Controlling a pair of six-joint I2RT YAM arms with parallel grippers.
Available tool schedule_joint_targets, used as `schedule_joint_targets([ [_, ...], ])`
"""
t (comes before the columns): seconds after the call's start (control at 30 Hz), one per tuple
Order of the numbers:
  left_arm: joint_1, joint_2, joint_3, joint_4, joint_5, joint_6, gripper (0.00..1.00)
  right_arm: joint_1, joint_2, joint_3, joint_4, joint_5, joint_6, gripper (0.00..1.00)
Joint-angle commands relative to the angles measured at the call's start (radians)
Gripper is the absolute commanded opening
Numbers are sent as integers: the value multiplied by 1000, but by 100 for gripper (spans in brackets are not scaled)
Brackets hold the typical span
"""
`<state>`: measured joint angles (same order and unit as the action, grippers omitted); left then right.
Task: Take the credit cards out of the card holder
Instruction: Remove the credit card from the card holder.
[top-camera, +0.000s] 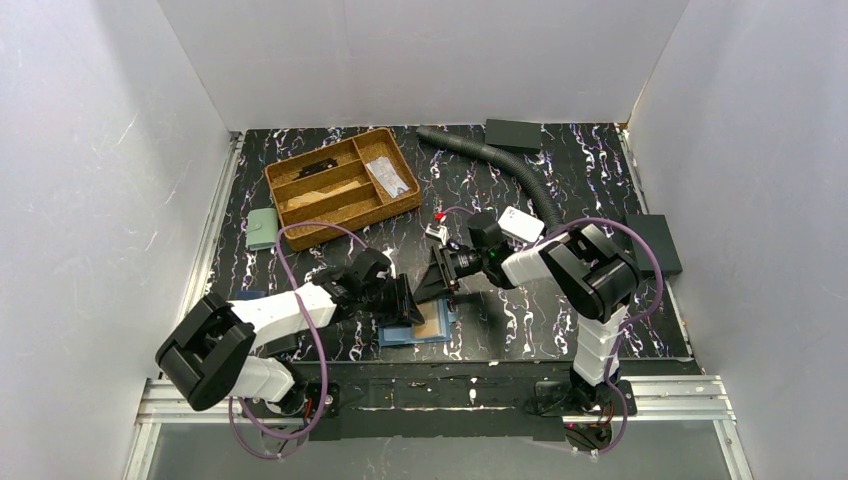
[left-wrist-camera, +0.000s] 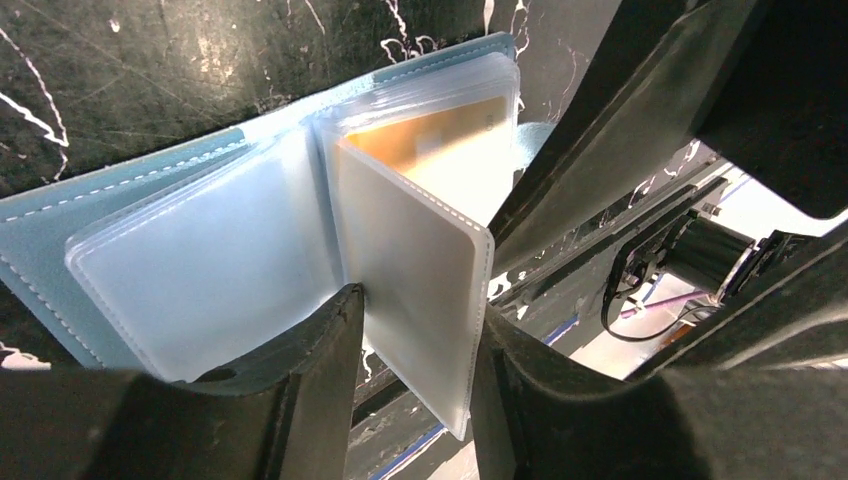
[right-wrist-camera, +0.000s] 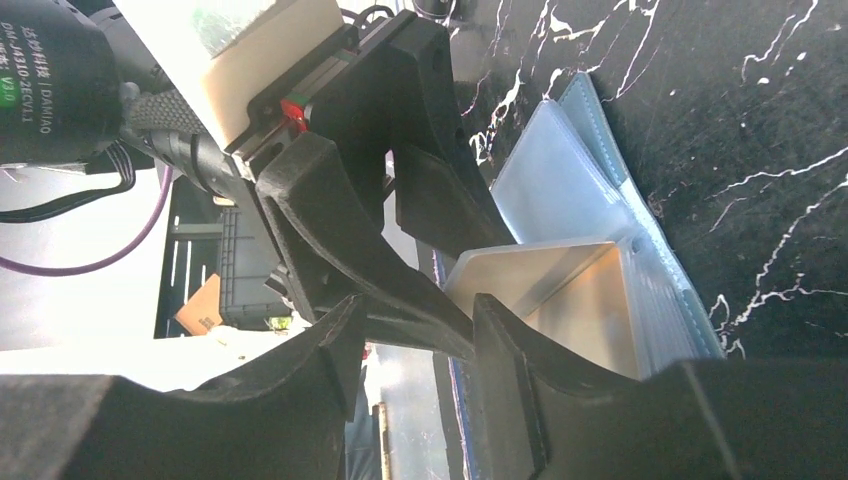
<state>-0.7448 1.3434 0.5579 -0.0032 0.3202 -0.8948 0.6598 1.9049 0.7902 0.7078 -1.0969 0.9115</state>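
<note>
The teal-blue card holder (top-camera: 400, 336) lies open at the table's near middle, its clear sleeves fanned out. In the left wrist view its cover (left-wrist-camera: 60, 220) lies flat and one sleeve (left-wrist-camera: 420, 260) stands upright between my left gripper's (left-wrist-camera: 415, 320) parted fingers, touching both. An orange card (left-wrist-camera: 440, 150) sits in a sleeve behind it and also shows in the top view (top-camera: 432, 322) and the right wrist view (right-wrist-camera: 590, 310). No pale card is visible. My left gripper (top-camera: 408, 303) is on the holder. My right gripper (top-camera: 443, 278) (right-wrist-camera: 415, 320) is open and empty, just above the holder's (right-wrist-camera: 590, 110) far side.
A wooden divided tray (top-camera: 342, 185) stands at the back left, with a pale green pouch (top-camera: 263, 228) beside it. A grey ribbed hose (top-camera: 500, 160) curves across the back. A white box (top-camera: 521, 225) lies by the right arm. Black boxes (top-camera: 513, 134) (top-camera: 655, 243) are at the back and the right.
</note>
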Motion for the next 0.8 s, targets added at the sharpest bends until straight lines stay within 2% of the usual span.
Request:
schedule_joint_targets([
  [0.0, -2, -45, -16, -35, -28, 10, 37, -18, -2, 34, 31, -12, -31, 52],
  [0.17, 2, -81, -19, -107, -75, 9, 34, -25, -2, 46, -27, -13, -87, 52],
  [0.43, 15, -128, -34, -143, -96, 4, 34, -25, 16, 96, -267, 25, -278, 51],
  [0.5, 28, -152, -38, -168, -103, 5, 29, -25, 24, 112, -334, 31, -337, 50],
  [0.63, 49, -205, -61, -187, -113, 4, 28, -25, 26, 118, -358, 32, -359, 50],
  [0.73, 66, -216, -87, -147, -90, -8, 20, -25, 25, 126, -390, 34, -390, 50],
  [0.77, 70, -209, -93, -126, -77, -10, 8, -25, 26, 129, -398, 33, -398, 49],
])
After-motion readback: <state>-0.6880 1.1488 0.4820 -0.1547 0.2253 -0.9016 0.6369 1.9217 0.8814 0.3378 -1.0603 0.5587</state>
